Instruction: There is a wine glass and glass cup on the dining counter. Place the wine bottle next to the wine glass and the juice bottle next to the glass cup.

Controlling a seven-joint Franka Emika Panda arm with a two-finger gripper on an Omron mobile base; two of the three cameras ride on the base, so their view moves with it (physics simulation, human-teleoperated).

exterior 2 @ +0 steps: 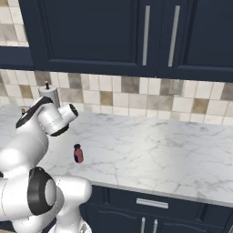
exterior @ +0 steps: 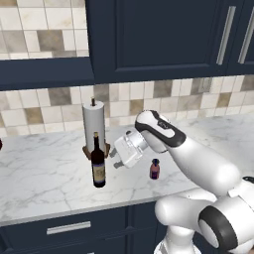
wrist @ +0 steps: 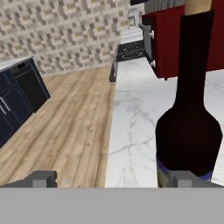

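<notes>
The wine bottle (exterior: pixel 98 166), tall and dark with a tan label, stands upright on a white marble wall counter (exterior: pixel 44 178). My gripper (exterior: pixel 114 158) is open just to its right, level with the bottle's body and pointing at it. In the hand view the wine bottle (wrist: pixel 192 109) looms close on the right, in front of the right fingertip (wrist: pixel 186 178), not centred between the fingers; the gripper (wrist: pixel 114 179) holds nothing. The small juice bottle (exterior: pixel 155 169) (exterior 2: pixel 78 154) stands right of the hand, near the counter's front edge. The wine glass, glass cup and dining counter are out of view.
A paper towel roll (exterior: pixel 94 124) (exterior 2: pixel 49 95) stands on a wooden base right behind the wine bottle. Navy wall cabinets (exterior: pixel 163 39) hang overhead. The hand view also has a red appliance (wrist: pixel 166 35), a stovetop (wrist: pixel 131 50) and wooden floor (wrist: pixel 65 122) left of the counter edge.
</notes>
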